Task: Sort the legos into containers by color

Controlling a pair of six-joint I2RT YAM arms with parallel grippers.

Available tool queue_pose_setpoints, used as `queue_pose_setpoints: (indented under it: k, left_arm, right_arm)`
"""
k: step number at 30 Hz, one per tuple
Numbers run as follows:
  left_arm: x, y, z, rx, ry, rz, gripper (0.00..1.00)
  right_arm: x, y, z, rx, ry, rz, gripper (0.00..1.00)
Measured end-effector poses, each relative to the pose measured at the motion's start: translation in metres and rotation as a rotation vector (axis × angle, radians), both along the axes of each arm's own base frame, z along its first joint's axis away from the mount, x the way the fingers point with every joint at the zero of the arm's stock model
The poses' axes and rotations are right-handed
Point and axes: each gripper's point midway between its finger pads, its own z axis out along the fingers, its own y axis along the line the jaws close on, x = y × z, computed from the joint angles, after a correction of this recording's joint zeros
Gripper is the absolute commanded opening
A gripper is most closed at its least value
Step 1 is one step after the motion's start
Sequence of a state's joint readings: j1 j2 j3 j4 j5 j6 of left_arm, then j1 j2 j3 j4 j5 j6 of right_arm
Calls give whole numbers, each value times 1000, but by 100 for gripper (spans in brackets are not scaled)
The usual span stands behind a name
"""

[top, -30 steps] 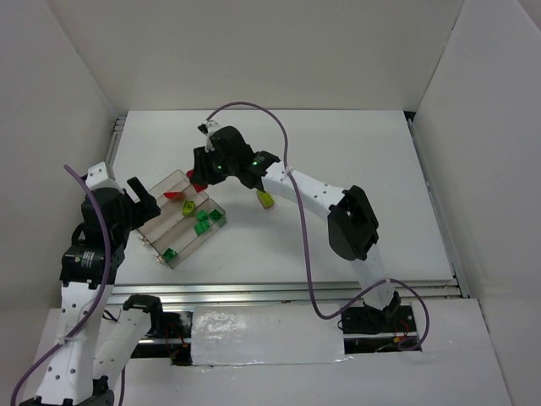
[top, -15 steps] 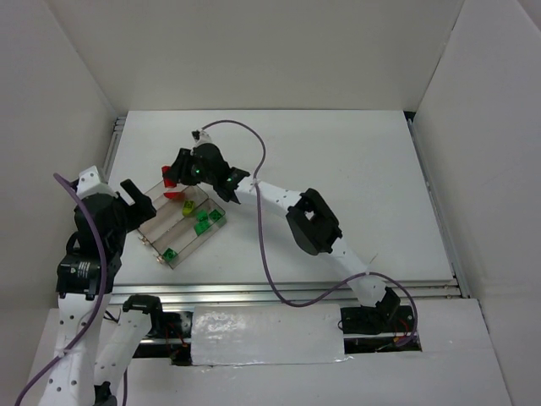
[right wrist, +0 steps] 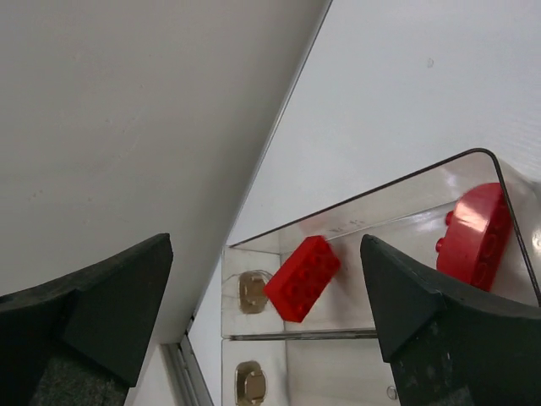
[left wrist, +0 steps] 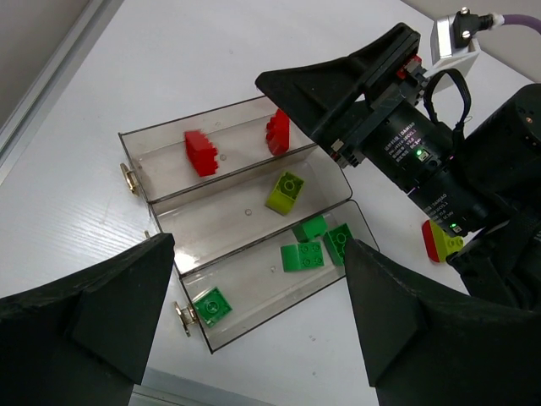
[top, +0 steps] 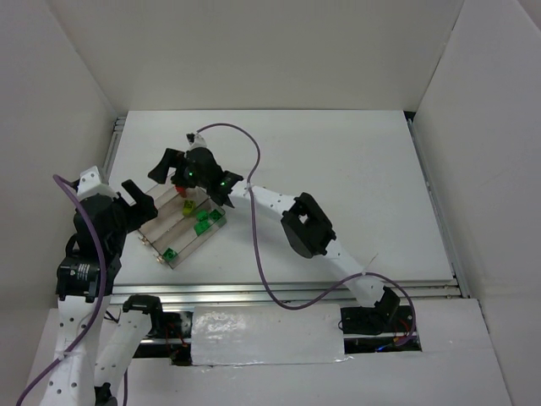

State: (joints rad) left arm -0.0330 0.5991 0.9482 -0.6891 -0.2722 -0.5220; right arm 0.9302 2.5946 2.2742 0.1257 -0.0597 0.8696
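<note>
TRAINEE: State the layout, largest items first.

TECHNICIAN: The white desk (top: 355,186) carries everything. The right arm (top: 279,201) reaches across to the far end of the clear three-trough tray (left wrist: 194,117). The left arm (top: 89,233) stands to the tray's left. The right jaws are spread wide over the far trough (left wrist: 165,156) with nothing between them. The left jaws hang wide apart above the desk beside the tray, also empty.

TRAINEE: Where are the bricks?

TECHNICIAN: Far trough: a red brick (right wrist: 302,266) lies near the brass latch (left wrist: 128,176) end, and a rounded red piece (right wrist: 476,237) is propped on edge at the other end, under the right jaws. Middle trough (left wrist: 221,222): one yellow-green brick (left wrist: 286,193). Near trough (left wrist: 254,288): three green bricks (left wrist: 302,256) clustered together, and a fourth green brick (left wrist: 211,306) apart toward the latch end. Something red and yellow-green (left wrist: 439,241) shows beside the right arm, outside the tray. It is too hidden to identify.

TRAINEE: How will a brick handle?

TECHNICIAN: Expect light, rigid, hard plastic that is not fragile. The side faces look smooth and may slip, and each piece is far smaller than the jaws. Close on two opposite flat sides, low on the body, not across the studs. A tilted piece will likely rotate when pinched. The tray looks thin-walled and light, and a sideways knock would probably shift it, so descend vertically between the walls.
</note>
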Motion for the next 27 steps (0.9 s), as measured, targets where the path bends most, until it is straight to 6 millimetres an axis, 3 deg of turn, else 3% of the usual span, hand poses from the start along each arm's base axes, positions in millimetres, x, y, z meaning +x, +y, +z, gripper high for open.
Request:
queue_pose_setpoints:
  k: [4, 6, 8, 10, 14, 17, 20, 25, 27]
  left_arm:
    - [0, 0, 0, 0, -1, 0, 94]
    - [0, 0, 0, 0, 0, -1, 94]
    - [1, -1, -1, -2, 1, -7, 95]
    - [2, -3, -2, -4, 5, -20, 95]
    - [6, -9, -5, -3, 18, -63, 95]
    - [11, -16, -9, -14, 34, -100, 95]
    - [14, -21, -14, -14, 48, -137, 95]
    - [14, -26, -17, -20, 56, -166, 95]
    - [15, -28, -18, -24, 60, -175, 95]
  right_arm:
    - [0, -6, -2, -32, -22, -3, 100]
    - [-7, -29, -11, -103, -22, -19, 100]
    - [-18, -65, -17, -205, -22, -44, 100]
    - [-24, -106, -4, -303, -37, -75, 100]
    - [0, -186, 58, -410, -107, -205, 100]
    - [20, -243, 76, -513, -140, -292, 99]
    - [25, -274, 46, -664, -112, -285, 91]
    - [11, -291, -61, -924, 29, -137, 82]
    - [2, -299, -93, -997, 87, -84, 79]
